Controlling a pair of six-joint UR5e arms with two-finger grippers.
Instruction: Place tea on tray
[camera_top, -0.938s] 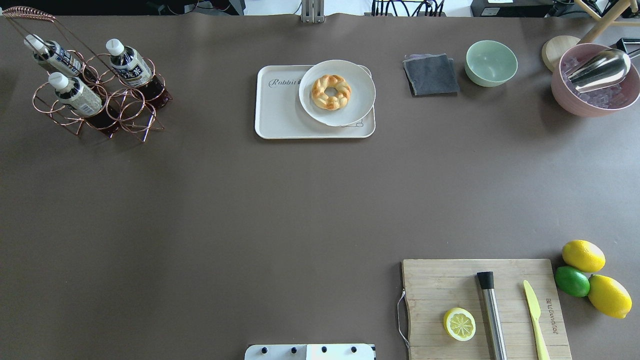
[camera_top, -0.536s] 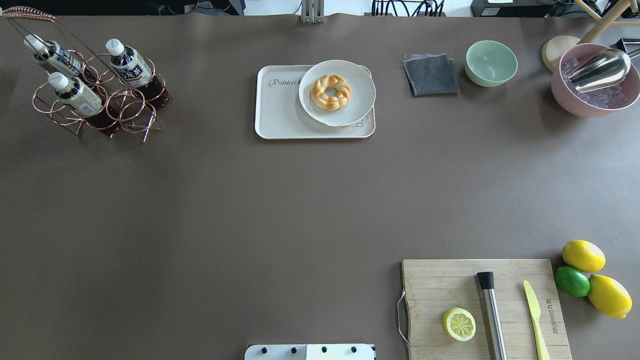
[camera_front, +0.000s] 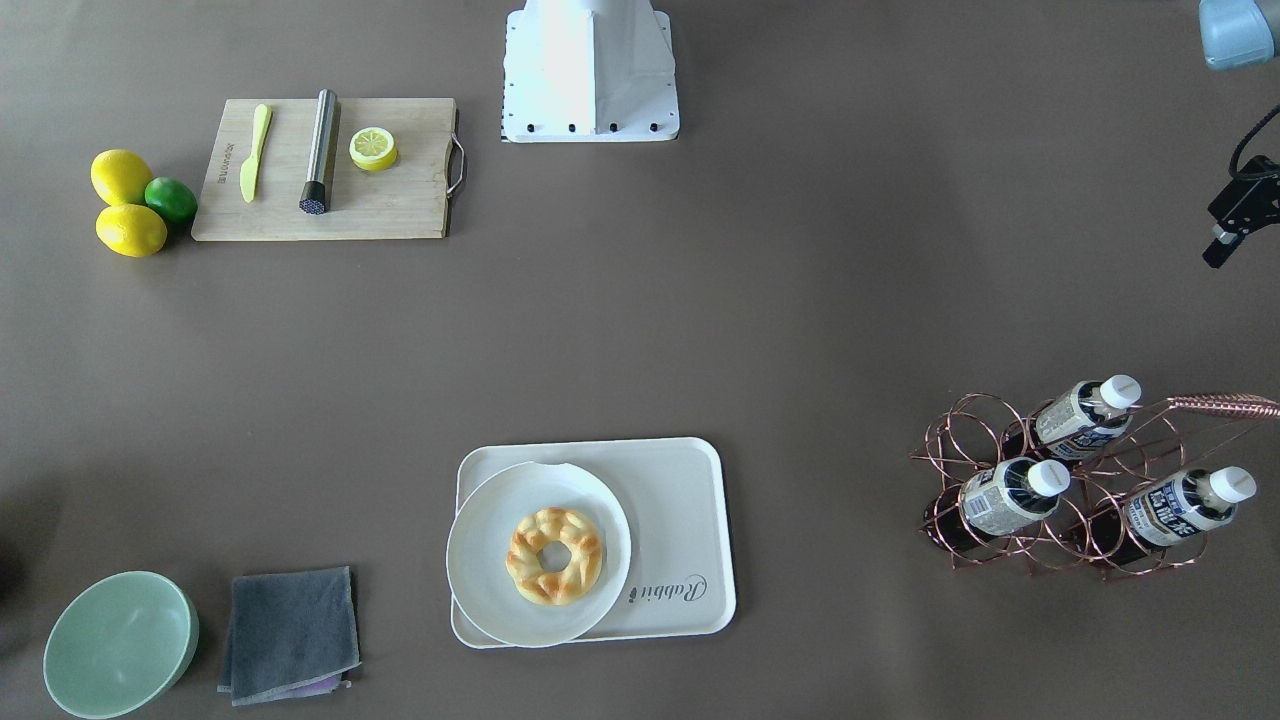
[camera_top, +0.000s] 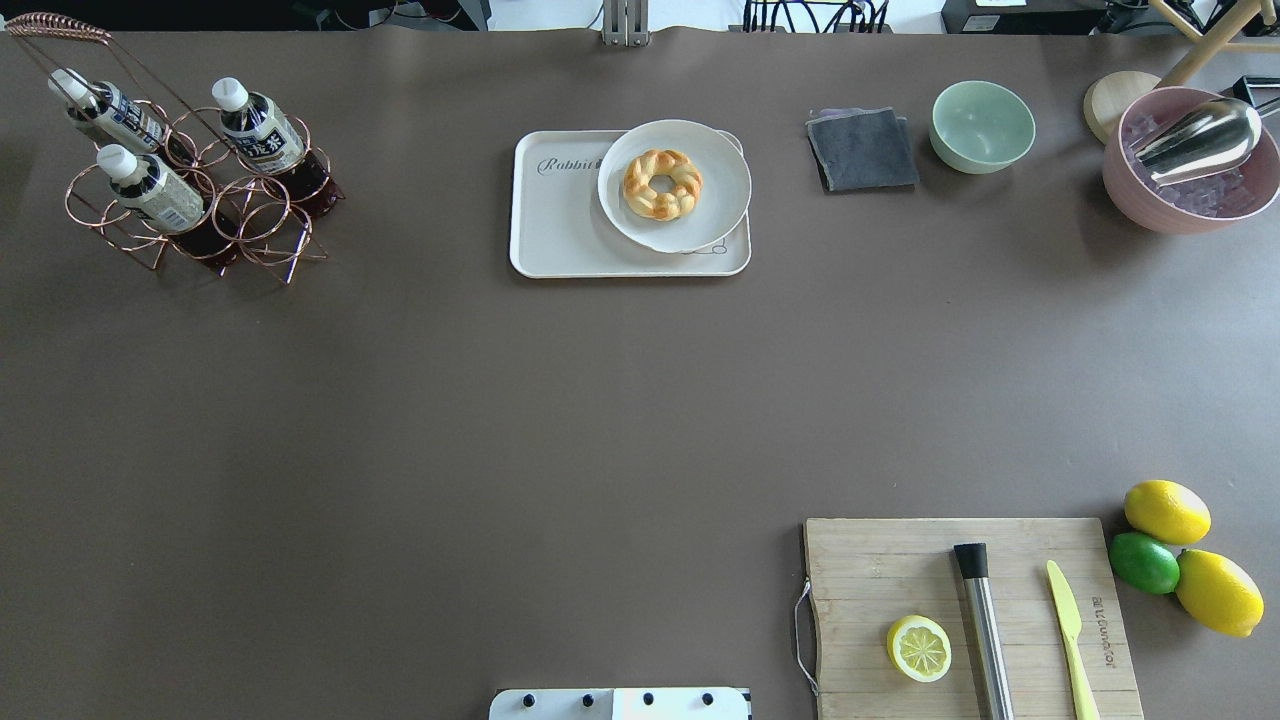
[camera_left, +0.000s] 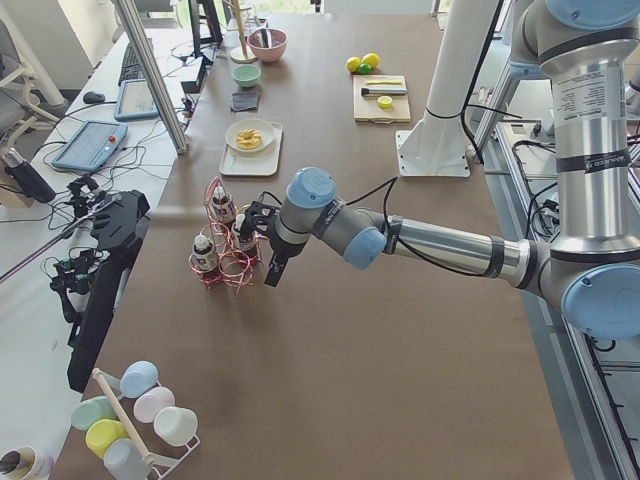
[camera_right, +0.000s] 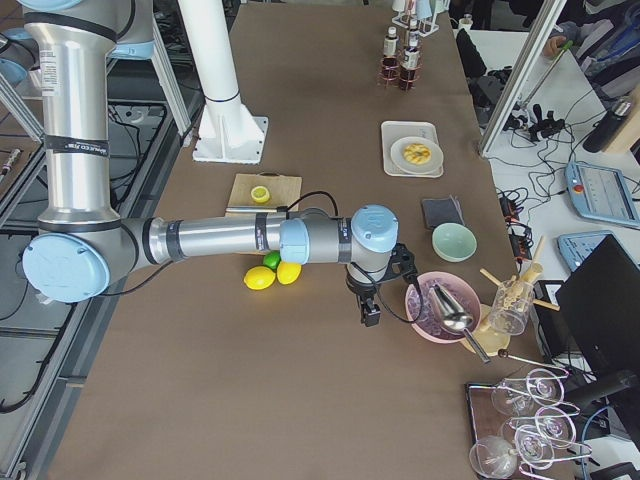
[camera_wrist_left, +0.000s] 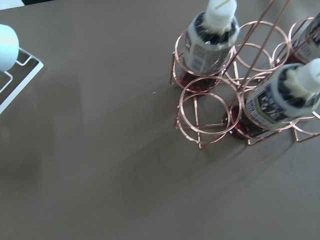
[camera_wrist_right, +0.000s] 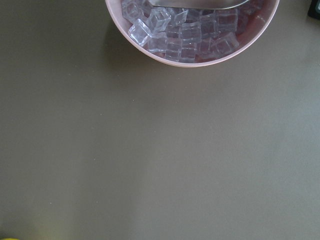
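Standing in a copper wire rack (camera_top: 243, 213): three clear bottles of dark tea (camera_top: 160, 190), white caps.
Left gripper (camera_left: 271, 279) hangs near them, not touching; it is empty, but whether its grip is open or closed cannot be told.

The table (camera_top: 500, 420) had a matt brown covering. The tea bottles (camera_top: 262, 128) were clear plastic with smooth white caps and printed labels, standing in a shiny copper-coloured wire rack (camera_top: 250, 215). The tray (camera_top: 555, 225) looked like matt cream plastic, and the plate (camera_top: 720, 190) was glossier (ceramic or plastic, hard to tell). The cloth (camera_top: 862, 150) was soft grey fabric, the cutting board (camera_top: 860, 570) pale grained wood, the scoop (camera_top: 1200, 140) polished metal.
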